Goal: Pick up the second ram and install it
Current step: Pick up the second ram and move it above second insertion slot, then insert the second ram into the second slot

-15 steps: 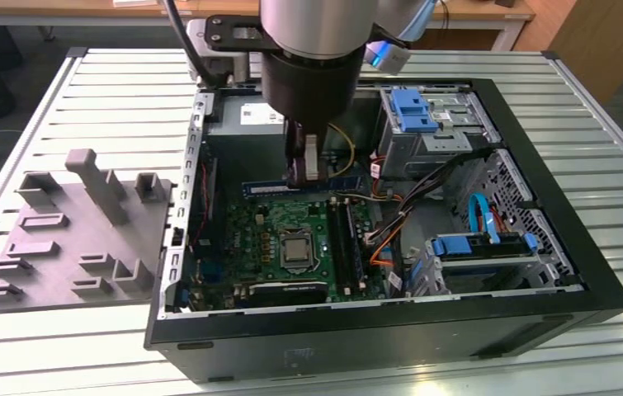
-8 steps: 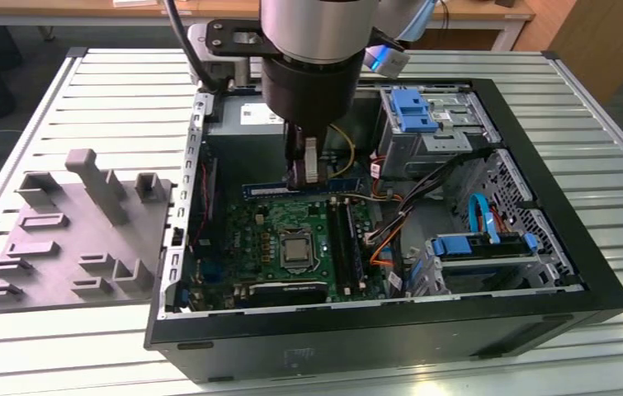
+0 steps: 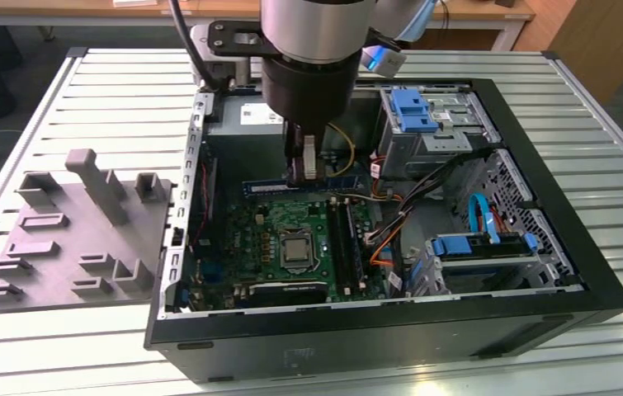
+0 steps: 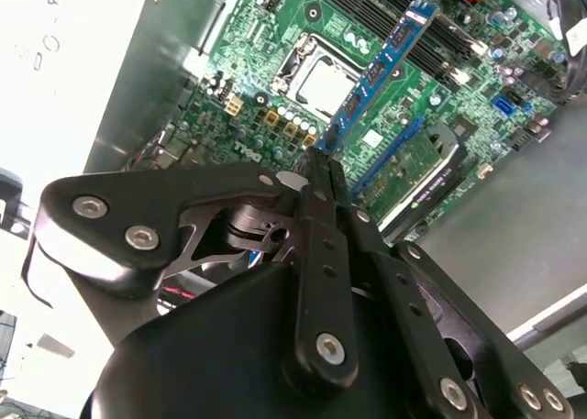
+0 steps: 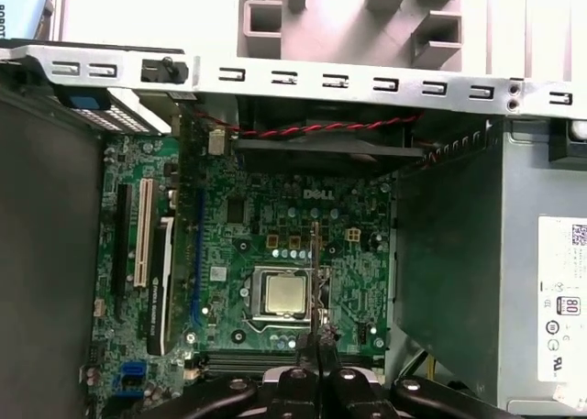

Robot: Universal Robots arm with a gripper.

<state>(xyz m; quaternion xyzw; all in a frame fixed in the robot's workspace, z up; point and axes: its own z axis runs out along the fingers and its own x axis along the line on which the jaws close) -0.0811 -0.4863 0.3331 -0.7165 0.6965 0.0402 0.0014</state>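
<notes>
The second ram (image 3: pixel 272 186) is a long, thin, dark blue stick that hangs level over the green motherboard (image 3: pixel 251 239) inside the open computer case. My gripper (image 3: pixel 307 175) reaches down from above and is shut on the stick near its middle. In the second wrist view the ram (image 4: pixel 381 66) sticks out from the closed fingertips (image 4: pixel 319 167), with its row of black chips showing. In the first wrist view the ram (image 5: pixel 315 272) appears edge-on as a thin line above the silver processor socket (image 5: pixel 282 292). The black memory slots (image 3: pixel 340 235) lie on the board below the stick.
A grey power supply box (image 3: pixel 247 124) sits at the back of the case (image 3: pixel 399 330), close behind the gripper. Blue drive cages (image 3: pixel 422 111) and orange and black cables (image 3: pixel 386 235) fill the exterior view's right side. A grey moulded fixture (image 3: pixel 80 223) stands on the slatted table, left of the case.
</notes>
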